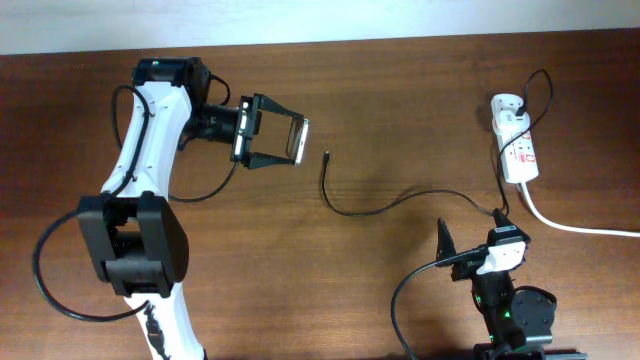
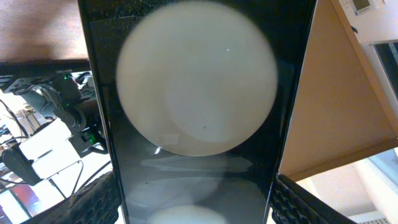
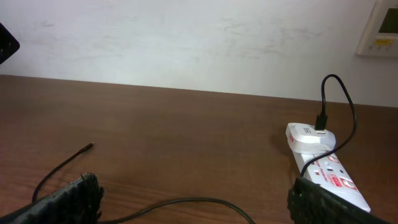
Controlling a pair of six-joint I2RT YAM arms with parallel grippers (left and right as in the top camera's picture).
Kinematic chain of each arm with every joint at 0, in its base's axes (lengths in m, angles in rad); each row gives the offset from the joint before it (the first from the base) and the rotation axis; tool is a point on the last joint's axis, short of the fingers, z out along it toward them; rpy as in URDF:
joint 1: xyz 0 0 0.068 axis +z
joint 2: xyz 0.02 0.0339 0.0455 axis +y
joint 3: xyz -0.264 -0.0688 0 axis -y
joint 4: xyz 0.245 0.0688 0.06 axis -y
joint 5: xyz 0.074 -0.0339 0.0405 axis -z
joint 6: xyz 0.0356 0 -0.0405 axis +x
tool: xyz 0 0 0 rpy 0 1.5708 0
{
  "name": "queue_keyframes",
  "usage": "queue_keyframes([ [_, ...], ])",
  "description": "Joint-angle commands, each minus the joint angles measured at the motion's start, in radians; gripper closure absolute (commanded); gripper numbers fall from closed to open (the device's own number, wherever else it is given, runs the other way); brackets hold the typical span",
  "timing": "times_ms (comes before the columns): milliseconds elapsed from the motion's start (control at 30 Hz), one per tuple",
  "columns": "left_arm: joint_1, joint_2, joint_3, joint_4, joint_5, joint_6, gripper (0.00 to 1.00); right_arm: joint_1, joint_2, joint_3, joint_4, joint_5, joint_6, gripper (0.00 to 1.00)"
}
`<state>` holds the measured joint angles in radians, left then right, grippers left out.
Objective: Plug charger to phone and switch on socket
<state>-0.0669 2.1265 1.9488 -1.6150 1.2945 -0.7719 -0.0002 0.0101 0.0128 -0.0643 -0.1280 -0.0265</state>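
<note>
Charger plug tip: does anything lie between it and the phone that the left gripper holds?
Nothing visible does. In the overhead view, only bare table shows between the charger's plug tip and the phone, which is held in the left gripper.

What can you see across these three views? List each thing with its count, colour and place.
phone: one, black, in the left gripper, left of centre
charger: one, thin black cable, on the table, tip free mid-table, other end in the adapter
socket: one, white with red markings, table's right side
adapter: one, white, at the socket's far end
thick cord: one, white, runs off right
table: one, brown
left gripper: one, black, shut on the phone
right gripper: one, black, open, empty, near right
</note>
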Motion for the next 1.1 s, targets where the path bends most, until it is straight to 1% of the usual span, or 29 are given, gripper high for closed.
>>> queue_keyframes([
  [0, 0.005, -0.002, 0.028, -0.003, 0.044, -0.01, 0.96, -0.002, -0.006, -0.007, -0.003, 0.002, 0.008, 0.01],
  [100, 0.005, -0.002, 0.028, -0.003, 0.004, -0.01, 0.98, -0.002, -0.006, -0.007, -0.003, 0.002, 0.008, 0.01],
  [200, 0.005, -0.002, 0.028, -0.003, 0.003, -0.025, 1.0, -0.002, -0.006, -0.007, -0.003, 0.002, 0.008, 0.01],
  [1067, 0.005, -0.002, 0.028, -0.002, -0.001, -0.024, 1.0, -0.002, -0.006, -0.007, -0.003, 0.002, 0.008, 0.01],
])
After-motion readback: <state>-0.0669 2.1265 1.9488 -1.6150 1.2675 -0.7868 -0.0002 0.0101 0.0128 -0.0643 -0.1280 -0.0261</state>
